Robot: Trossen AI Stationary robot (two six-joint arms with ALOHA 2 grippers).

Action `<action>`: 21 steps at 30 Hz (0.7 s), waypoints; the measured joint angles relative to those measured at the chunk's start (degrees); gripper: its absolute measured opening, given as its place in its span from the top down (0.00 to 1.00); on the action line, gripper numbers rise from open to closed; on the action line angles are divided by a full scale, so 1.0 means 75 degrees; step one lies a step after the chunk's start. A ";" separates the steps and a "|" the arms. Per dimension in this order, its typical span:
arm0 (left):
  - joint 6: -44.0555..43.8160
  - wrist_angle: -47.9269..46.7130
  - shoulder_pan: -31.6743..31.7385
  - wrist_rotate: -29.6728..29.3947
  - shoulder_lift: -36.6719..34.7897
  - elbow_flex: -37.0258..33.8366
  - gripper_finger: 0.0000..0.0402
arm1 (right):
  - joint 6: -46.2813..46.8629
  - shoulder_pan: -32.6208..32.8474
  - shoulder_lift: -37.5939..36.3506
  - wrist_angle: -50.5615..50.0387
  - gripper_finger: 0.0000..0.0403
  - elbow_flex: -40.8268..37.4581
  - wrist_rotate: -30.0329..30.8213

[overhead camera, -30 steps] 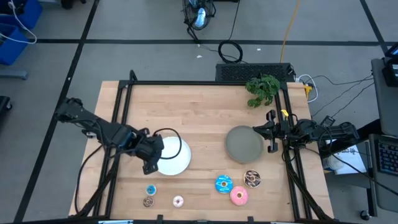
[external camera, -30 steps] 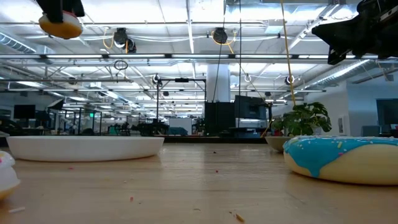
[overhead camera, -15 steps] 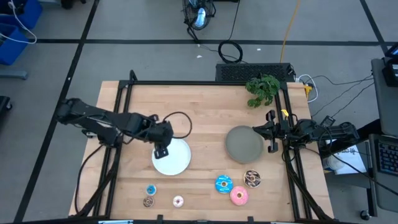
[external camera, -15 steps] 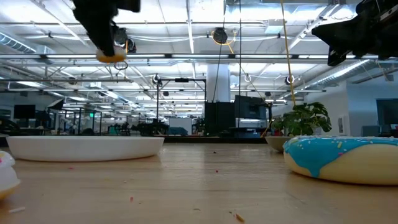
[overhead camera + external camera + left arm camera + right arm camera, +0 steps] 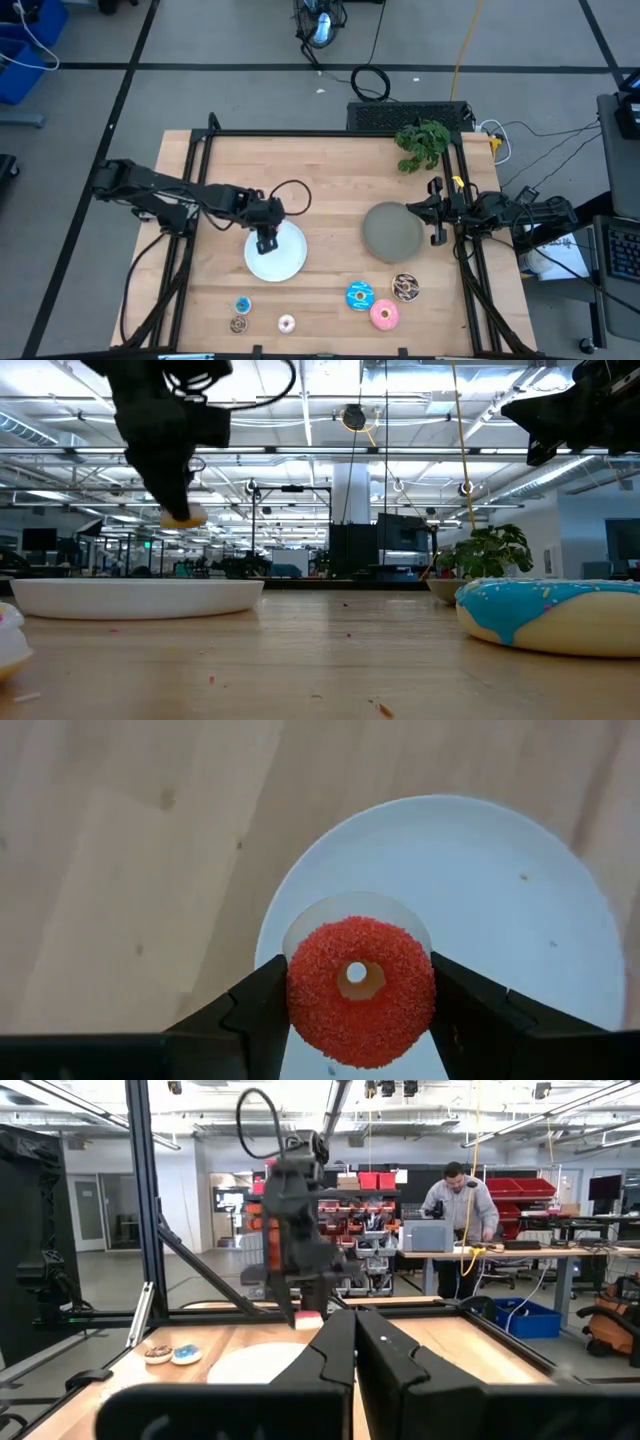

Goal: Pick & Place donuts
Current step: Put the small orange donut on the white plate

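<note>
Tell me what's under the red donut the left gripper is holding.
The white plate lies below the red donut, which the left gripper holds above it, as the low view shows. The visible plate surface is bare; the patch hidden behind the donut cannot be seen.

Grainy red donut, wooden table

My left arm reaches in from the table's left edge toward the middle, wrist angled down. My left gripper hangs above the surface, its two dark fingers pressed against either side of a held object. My right arm is folded at the table's right edge. My right gripper sits there with fingers pressed together.
</note>
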 joint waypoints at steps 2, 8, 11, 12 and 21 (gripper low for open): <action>-0.0042 0.0093 0.0031 0.0087 0.0000 -0.0240 0.48 | -0.0002 0.0003 0.0000 0.0000 1.00 -0.0001 0.0020; -0.0075 0.0455 -0.0207 0.0085 0.0000 -0.0477 0.48 | -0.0003 0.0003 0.0000 0.0050 1.00 0.0001 0.0025; -0.0114 0.0641 -0.0266 0.0061 0.0144 -0.0465 0.48 | -0.0005 0.0002 0.0000 0.0060 1.00 0.0000 0.0037; -0.0113 0.0580 -0.0284 0.0061 0.0225 -0.0470 0.48 | -0.0006 0.0003 0.0000 0.0058 1.00 -0.0002 0.0038; 0.0114 0.0606 -0.0326 0.0579 0.1315 -0.0480 0.48 | -0.0006 0.0002 0.0000 0.0063 1.00 -0.0001 0.0042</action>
